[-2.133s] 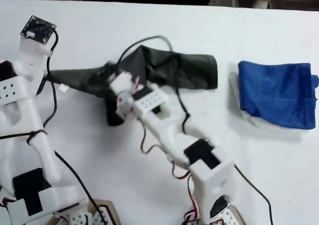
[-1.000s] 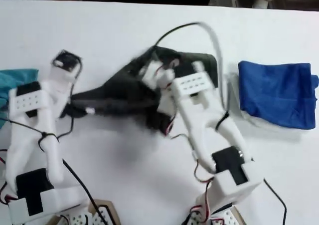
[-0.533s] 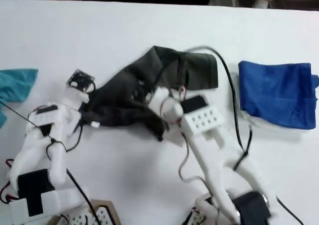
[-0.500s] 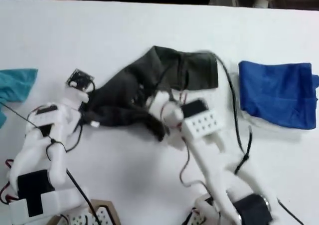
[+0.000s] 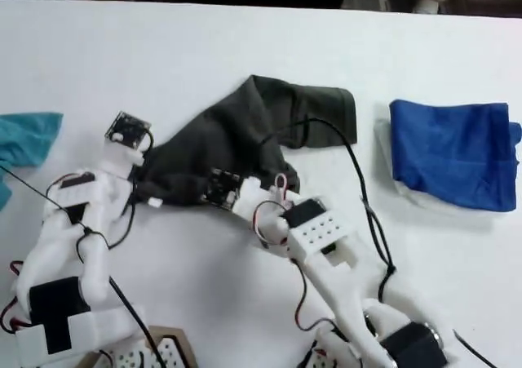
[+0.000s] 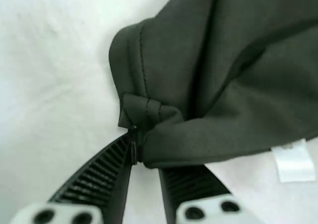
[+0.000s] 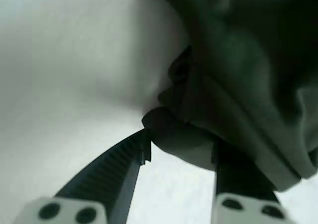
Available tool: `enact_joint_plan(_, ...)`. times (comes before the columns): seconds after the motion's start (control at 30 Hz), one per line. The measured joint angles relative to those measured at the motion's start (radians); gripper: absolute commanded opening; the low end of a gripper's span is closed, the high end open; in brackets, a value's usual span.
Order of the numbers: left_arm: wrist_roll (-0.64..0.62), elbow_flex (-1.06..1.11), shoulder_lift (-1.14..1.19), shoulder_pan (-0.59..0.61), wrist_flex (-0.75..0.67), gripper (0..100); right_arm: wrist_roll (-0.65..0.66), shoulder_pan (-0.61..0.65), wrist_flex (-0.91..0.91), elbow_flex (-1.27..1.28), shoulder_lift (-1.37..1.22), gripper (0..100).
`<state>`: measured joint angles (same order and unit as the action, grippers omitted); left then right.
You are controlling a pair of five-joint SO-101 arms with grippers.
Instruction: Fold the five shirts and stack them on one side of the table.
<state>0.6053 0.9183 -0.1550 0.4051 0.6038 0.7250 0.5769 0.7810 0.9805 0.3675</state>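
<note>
You see 1 dark shirt [image 5: 261, 123] lying crumpled at the middle of the desk [image 5: 163, 50], running from 8 o'clock toward 2 o'clock. The left gripper [image 6: 136, 152] has its jaws closed on a bunched hem at the shirt's 8 o'clock end. The right gripper [image 7: 181, 152] has its jaws open around a fold at the 6 o'clock edge. A folded blue shirt [image 5: 453, 152] lies apart at 3 o'clock, and a teal shirt [image 5: 28, 135] at 9 o'clock.

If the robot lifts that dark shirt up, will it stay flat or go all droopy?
Probably droopy: the dark shirt bunches into soft folds where the left gripper pinches it. Its thin stitched hem suggests it is likely light too.
</note>
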Motion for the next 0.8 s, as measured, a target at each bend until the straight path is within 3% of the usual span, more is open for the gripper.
enact_joint_plan(0.3, 0.000, 0.000, 0.000, 0.000, 0.000, 2, 0.002, -0.083, -0.003, -0.193, -0.315, 19.8)
enact_joint_plan(0.47, 0.000, 0.000, 0.000, 0.000, 0.000, 2, 0.002, -0.150, 0.038, -0.368, -0.420, 0.8)
enact_joint_plan(0.8, 0.000, 0.000, 0.000, 0.000, 0.000, 2, 0.002, -0.322, 0.244, -0.709, -0.391, 2.2)
